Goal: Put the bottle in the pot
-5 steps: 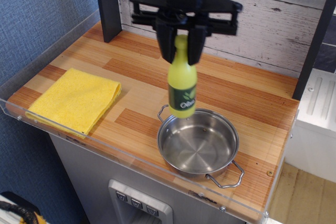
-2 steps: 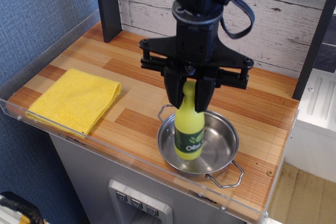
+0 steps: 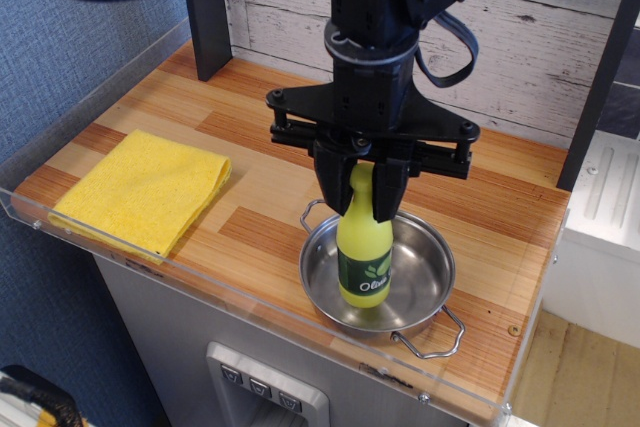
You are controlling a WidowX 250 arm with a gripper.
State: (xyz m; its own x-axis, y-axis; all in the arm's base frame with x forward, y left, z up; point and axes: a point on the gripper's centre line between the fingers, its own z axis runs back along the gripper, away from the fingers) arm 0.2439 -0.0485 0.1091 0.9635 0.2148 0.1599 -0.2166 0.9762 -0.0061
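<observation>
The yellow-green bottle point(image 3: 363, 252) with its dark green label stands upright inside the shiny steel pot point(image 3: 425, 277), its base at or near the pot's floor. My black gripper point(image 3: 361, 185) comes straight down from above and is shut on the bottle's neck and cap, which sit between the two fingers. The pot rests near the front right of the wooden counter, with one wire handle at the back left and one at the front right point(image 3: 438, 338).
A folded yellow cloth point(image 3: 143, 190) lies at the left of the counter. A clear plastic rim point(image 3: 200, 277) runs along the counter's front and left edges. A dark post point(image 3: 205, 9) stands at the back left, a white plank wall behind.
The gripper has come down with the bottle, from above the pot's back rim to down inside the pot. In the last half second it sank only slightly.
</observation>
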